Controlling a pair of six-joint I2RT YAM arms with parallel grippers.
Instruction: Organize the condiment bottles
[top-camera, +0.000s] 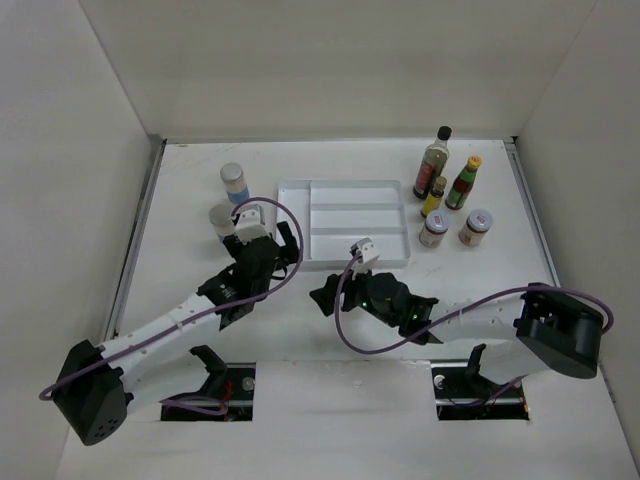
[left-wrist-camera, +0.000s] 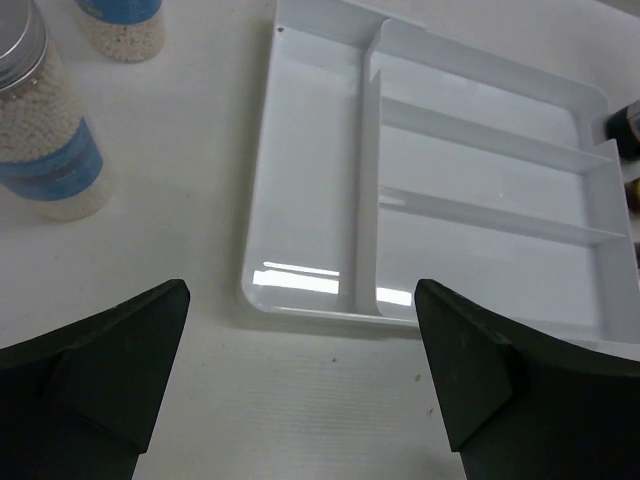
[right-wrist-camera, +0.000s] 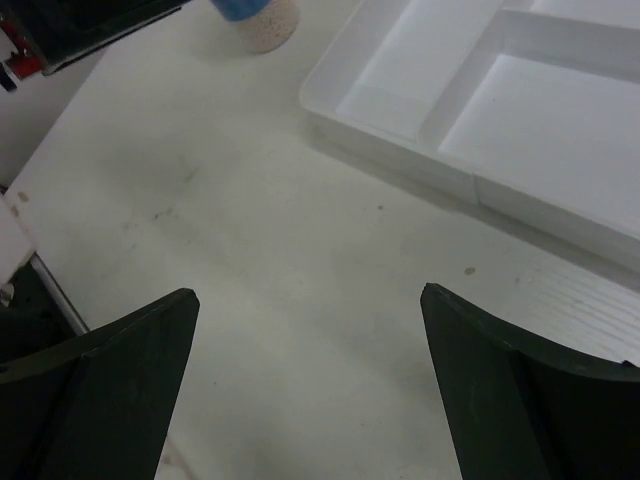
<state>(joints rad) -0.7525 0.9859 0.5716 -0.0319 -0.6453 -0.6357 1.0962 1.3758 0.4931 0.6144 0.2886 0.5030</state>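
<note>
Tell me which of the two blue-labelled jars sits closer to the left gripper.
The front jar, nearer the arm bases and just left of the left gripper; the back jar stands farther away, toward the wall.

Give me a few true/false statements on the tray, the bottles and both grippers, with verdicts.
1. No bottle is in the white tray. True.
2. The left gripper is shut on a grey-lidded jar. False: it is open and holds nothing; the jar stands apart from it.
3. Five containers stand right of the tray. True: tall dark bottle, small yellow bottle, yellow-capped bottle, two white-lidded jars.
4. The tall dark bottle lies on its side. False: it stands upright.
5. The right gripper is open over bare table. True.
</note>
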